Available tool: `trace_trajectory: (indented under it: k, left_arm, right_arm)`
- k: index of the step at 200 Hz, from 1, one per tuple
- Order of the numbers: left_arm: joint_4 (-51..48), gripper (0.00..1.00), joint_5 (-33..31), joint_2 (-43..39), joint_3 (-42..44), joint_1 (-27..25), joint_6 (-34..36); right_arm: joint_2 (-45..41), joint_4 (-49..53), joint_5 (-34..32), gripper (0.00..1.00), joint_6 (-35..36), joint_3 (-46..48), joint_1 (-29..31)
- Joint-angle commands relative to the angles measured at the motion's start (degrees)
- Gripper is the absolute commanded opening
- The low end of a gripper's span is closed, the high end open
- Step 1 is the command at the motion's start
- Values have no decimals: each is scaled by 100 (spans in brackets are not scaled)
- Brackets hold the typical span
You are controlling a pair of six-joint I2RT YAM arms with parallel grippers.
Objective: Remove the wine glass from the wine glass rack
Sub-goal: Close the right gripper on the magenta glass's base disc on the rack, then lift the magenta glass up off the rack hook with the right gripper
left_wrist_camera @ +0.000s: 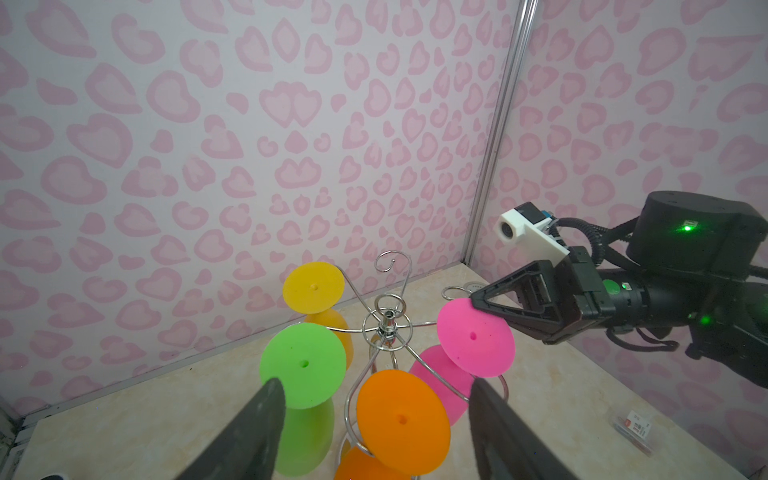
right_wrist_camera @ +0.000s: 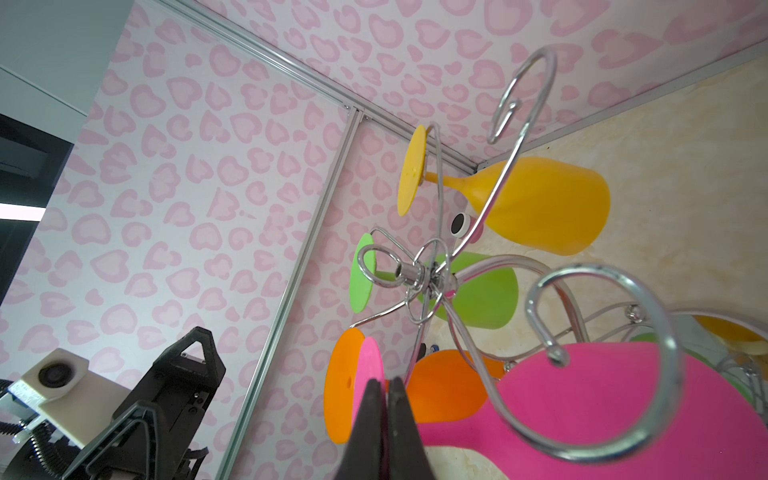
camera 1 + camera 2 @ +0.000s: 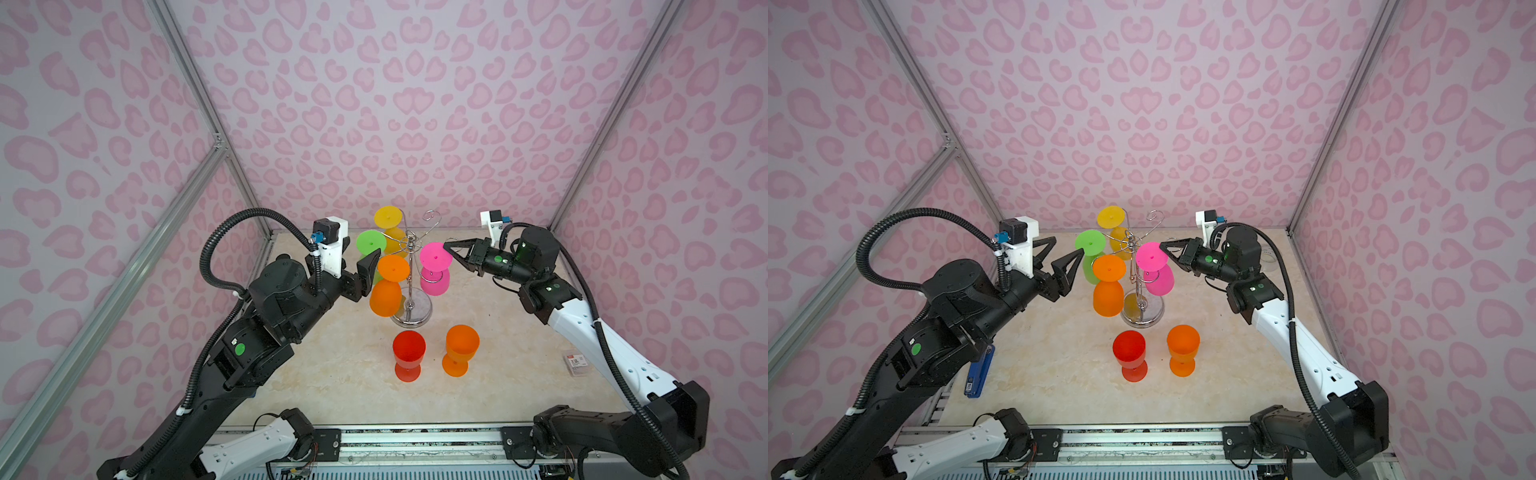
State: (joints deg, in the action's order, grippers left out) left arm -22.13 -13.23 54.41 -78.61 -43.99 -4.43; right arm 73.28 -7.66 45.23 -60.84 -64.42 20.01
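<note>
The chrome wine glass rack (image 3: 409, 272) stands mid-table with glasses hanging upside down from its curled arms. There is also a pink wine glass (image 3: 434, 282); the others are orange (image 3: 386, 297), green (image 3: 371, 243) and yellow (image 3: 388, 218). My right gripper (image 2: 384, 380) is shut on the rim of the pink glass's foot disc (image 1: 476, 340), and the stem is out of its rack arm (image 2: 602, 365). My left gripper (image 1: 375, 380) is open just left of the rack, its fingers (image 1: 266, 415) to the left of the orange foot without touching it.
In front of the rack a red glass (image 3: 409, 353) and another orange glass (image 3: 461, 349) stand upright on the marble table (image 3: 332, 374). A small packet (image 3: 573, 365) lies at the right and a blue object (image 3: 980, 370) by the left edge. Pink walls close in on three sides.
</note>
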Motion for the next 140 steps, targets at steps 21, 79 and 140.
trace_trajectory:
  k: [21, 79, 140]
  left_arm:
    - [288, 72, 75, 7, -32, 16, -10]
    - [379, 72, 152, 135, -49, 44, -36]
    - [859, 72, 1260, 471, 4, 473, -476]
  right_arm:
    - [-322, -140, 98, 0, -34, 214, -302]
    - [-1358, 705, 205, 0, 206, 518, -992]
    - [-2160, 1450, 459, 0, 363, 39, -1783]
